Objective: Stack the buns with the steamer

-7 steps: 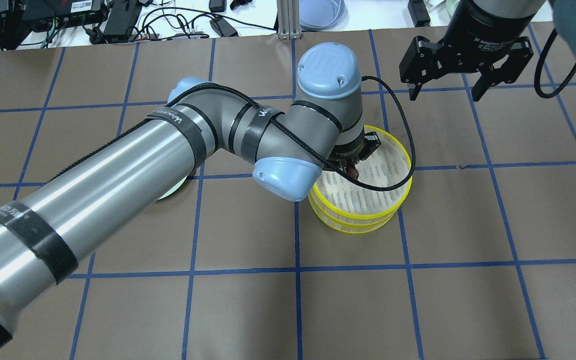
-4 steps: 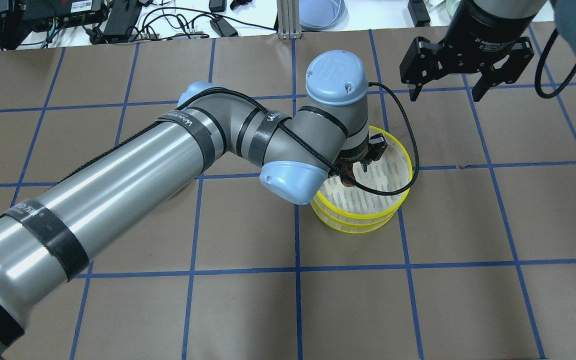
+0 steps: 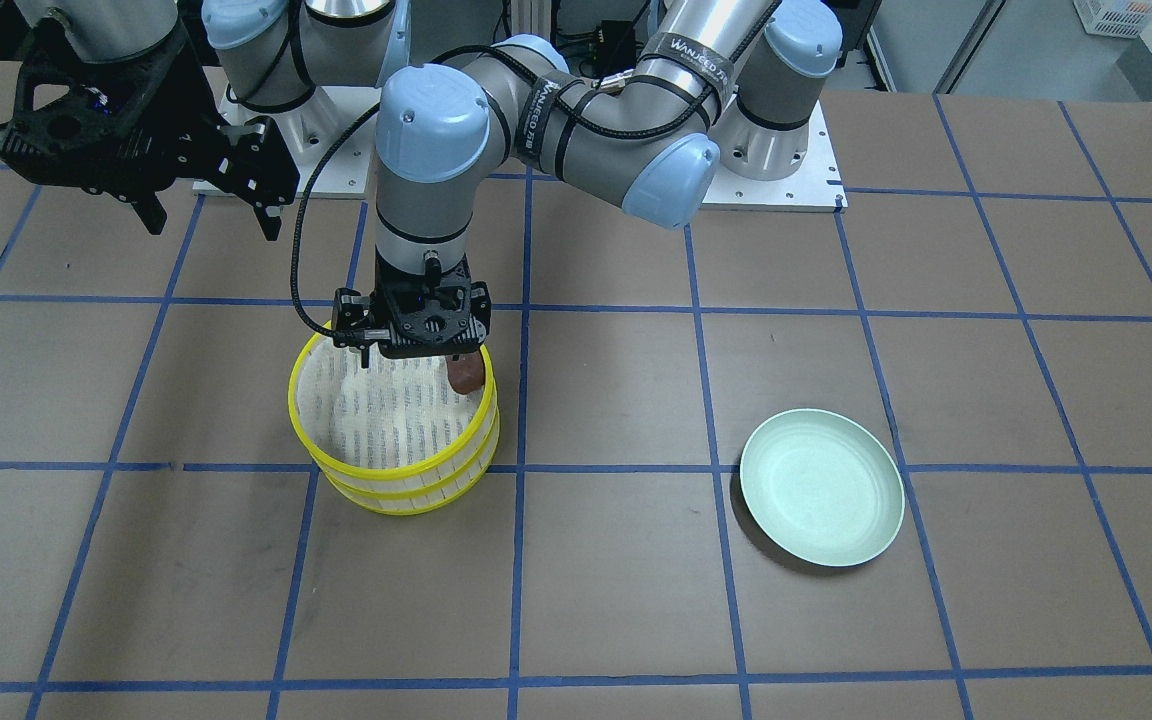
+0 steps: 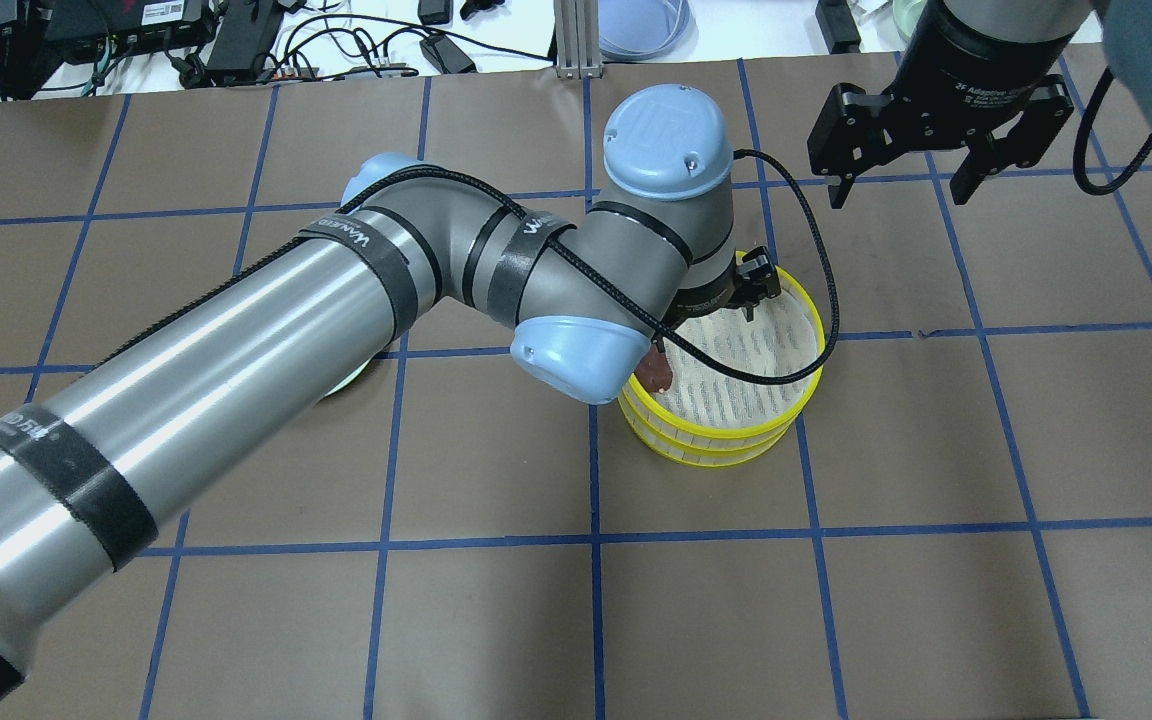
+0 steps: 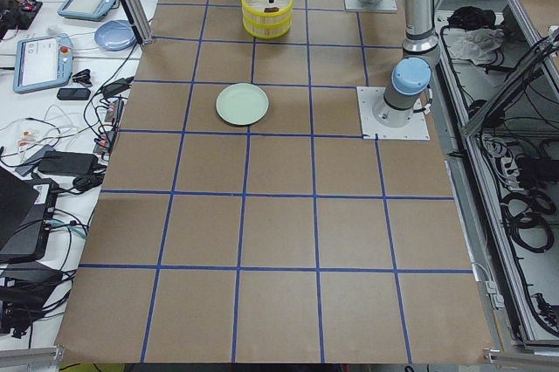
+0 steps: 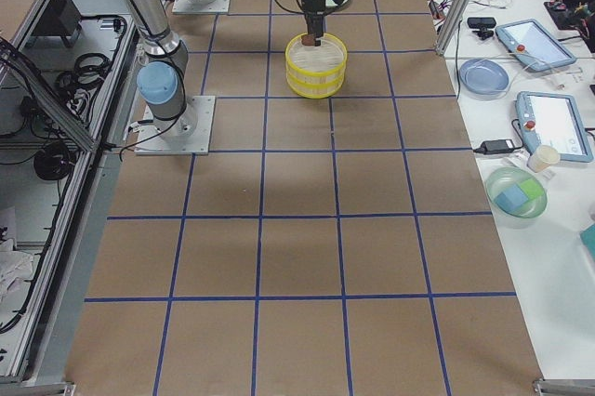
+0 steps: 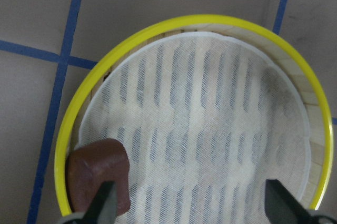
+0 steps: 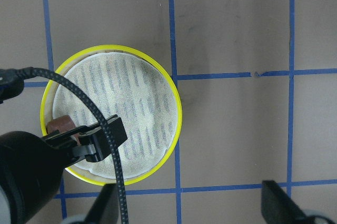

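Observation:
The dark reddish-brown bun [image 7: 97, 174] lies on the white liner inside the top tier of the yellow steamer [image 7: 210, 21], against its rim. It also shows in the front view [image 3: 466, 375] and the overhead view [image 4: 654, 372]. My left gripper [image 3: 411, 350] hangs just above the steamer [image 3: 391, 480], open, with one fingertip [image 7: 102, 203] beside the bun and nothing held. My right gripper [image 4: 901, 185] is open and empty, high above the table behind the steamer [image 4: 726, 440]. The cream-white bun does not show in any view.
An empty pale green plate [image 3: 821, 487] sits on the brown paper on my left side, mostly hidden under the left arm in the overhead view [image 4: 346, 378]. Cables, tablets and bowls [image 5: 113, 34] lie on the white bench beyond the table's far edge.
My left gripper was shut on the brown bun over the steamer. It has opened, and the bun now rests at the steamer's left rim. The right gripper barely shifted.

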You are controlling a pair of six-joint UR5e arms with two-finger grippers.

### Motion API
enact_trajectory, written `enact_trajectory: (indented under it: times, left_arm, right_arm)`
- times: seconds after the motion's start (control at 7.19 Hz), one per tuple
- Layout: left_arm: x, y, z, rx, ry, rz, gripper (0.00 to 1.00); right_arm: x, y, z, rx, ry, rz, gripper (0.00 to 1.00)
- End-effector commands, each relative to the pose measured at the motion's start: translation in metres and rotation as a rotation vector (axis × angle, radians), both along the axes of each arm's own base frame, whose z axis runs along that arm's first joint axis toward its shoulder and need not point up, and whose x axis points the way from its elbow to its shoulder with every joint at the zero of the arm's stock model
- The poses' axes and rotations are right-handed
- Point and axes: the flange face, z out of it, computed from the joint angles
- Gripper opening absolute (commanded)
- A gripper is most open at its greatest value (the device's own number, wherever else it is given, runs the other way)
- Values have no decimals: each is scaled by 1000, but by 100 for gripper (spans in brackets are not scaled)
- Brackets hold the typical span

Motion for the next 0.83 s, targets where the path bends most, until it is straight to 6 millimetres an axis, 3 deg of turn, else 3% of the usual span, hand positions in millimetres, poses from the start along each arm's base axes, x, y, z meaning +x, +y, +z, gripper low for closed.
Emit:
enact_trajectory:
  times: [0.0,0.28,0.56,0.7]
  left_arm:
    - [53,-33,27,-78,-57,-30,100]
    - [150,-62,62,-60,-142,-83,100]
    - [251,-77,109,-70,-188,-87,100]
    - [272,-63,136,-67,-203,-132,100]
  right_arm:
    - [0,-1,-1,1,3,2,97]
    - [0,-1,-1,-1,-1,-4,99]
    - [0,-1,-1,-2,-3,-5,99]
    - [1,-1,0,-4,-6,-10,99]
